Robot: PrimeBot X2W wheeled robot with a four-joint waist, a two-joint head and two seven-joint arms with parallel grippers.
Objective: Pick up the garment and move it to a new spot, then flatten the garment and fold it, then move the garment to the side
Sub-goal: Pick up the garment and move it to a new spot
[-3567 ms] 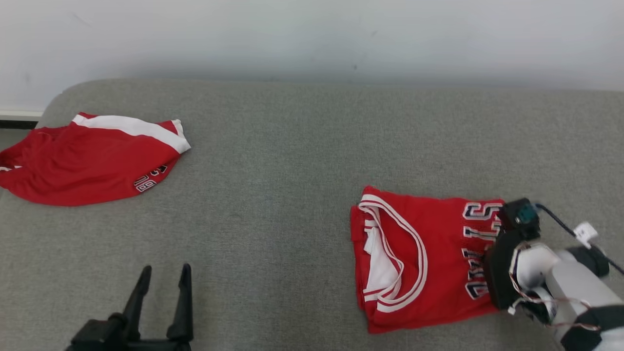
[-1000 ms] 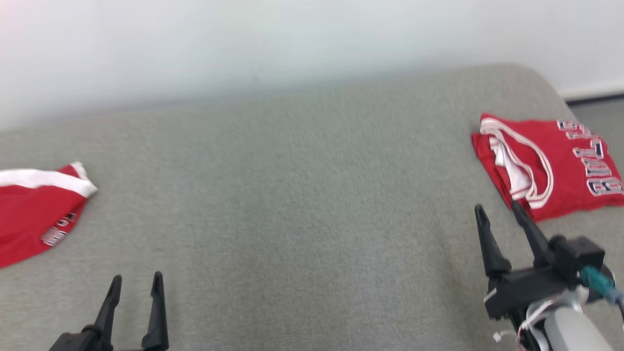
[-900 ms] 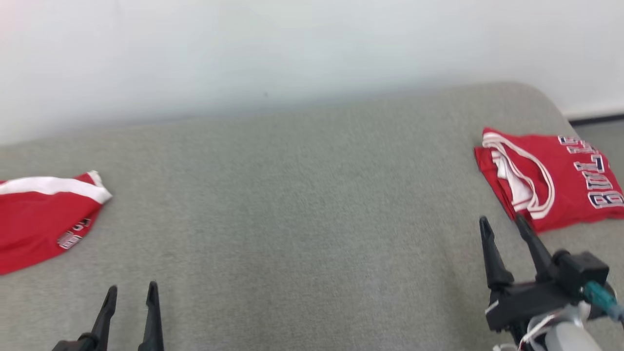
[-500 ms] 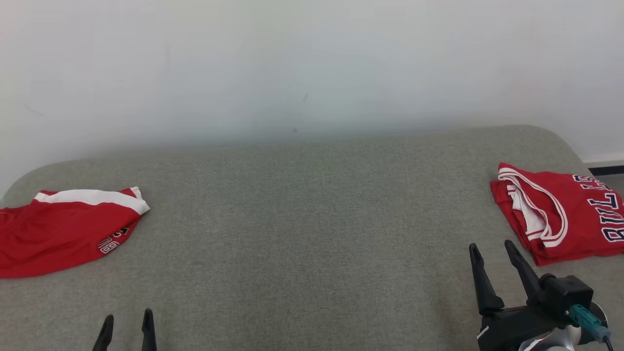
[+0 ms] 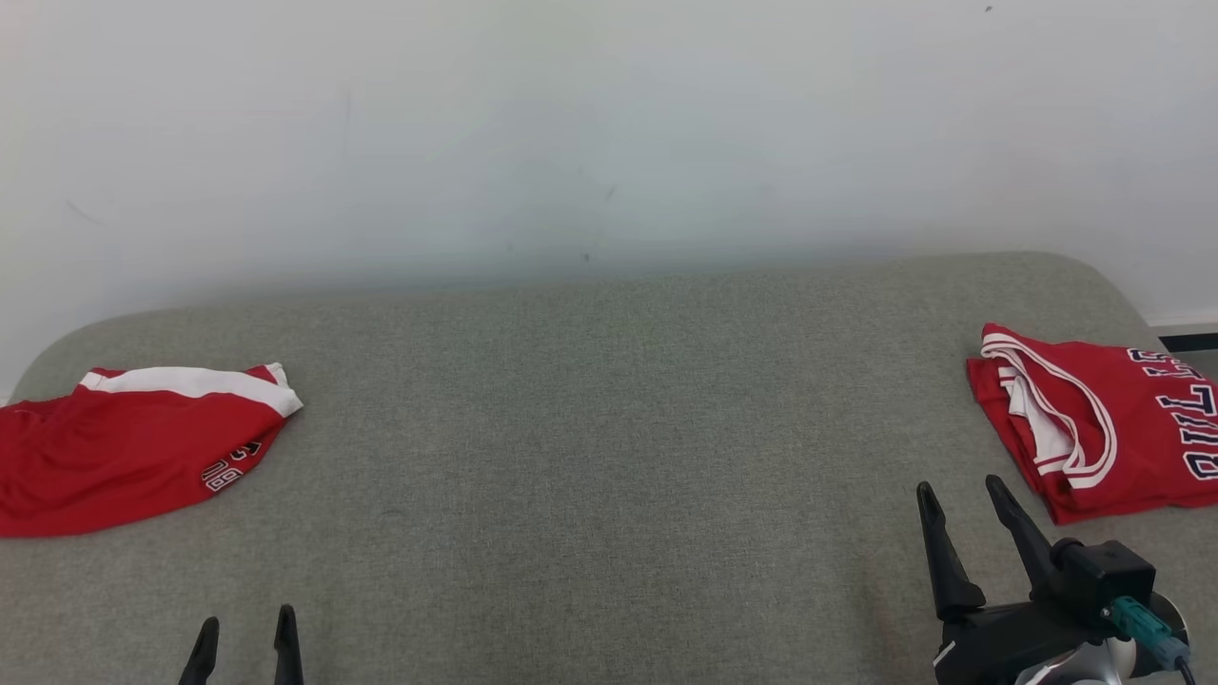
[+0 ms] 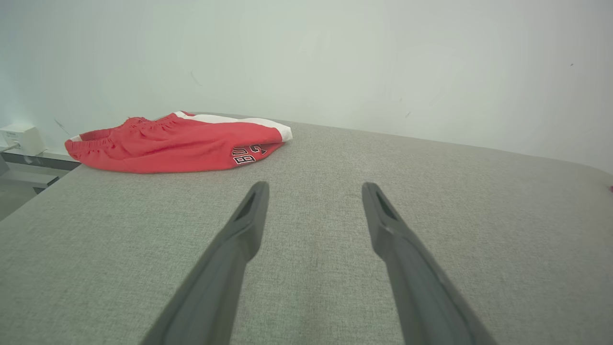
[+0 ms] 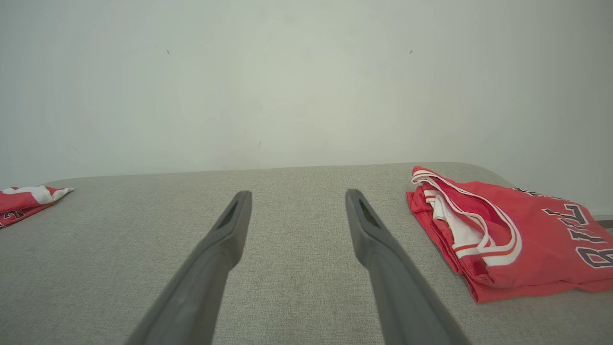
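Note:
A red garment, a folded jersey (image 5: pixel 1094 428) with white trim and dark letters, lies flat at the table's right end; it is also in the right wrist view (image 7: pixel 507 235). A second red garment, shorts (image 5: pixel 124 447) with a white band, lies loosely at the left end, and the left wrist view has it ahead to the left (image 6: pixel 177 143). My right gripper (image 5: pixel 959 488) stands open just left of the jersey, apart from it, holding nothing (image 7: pixel 298 193). My left gripper (image 5: pixel 245 623) is open low at the front left, well short of the shorts, empty (image 6: pixel 314 186).
The grey fabric table (image 5: pixel 590 457) has rounded far corners and runs up to a white wall (image 5: pixel 609 124). Past its left edge, a small white box (image 6: pixel 19 136) sits on a ledge. The floor drops off beyond the right end.
The head camera has turned and tilted up, shifting the whole picture. My right gripper has come off the folded jersey and now stands open to its left. The jersey has moved right, to the table's right end; the shorts have not moved.

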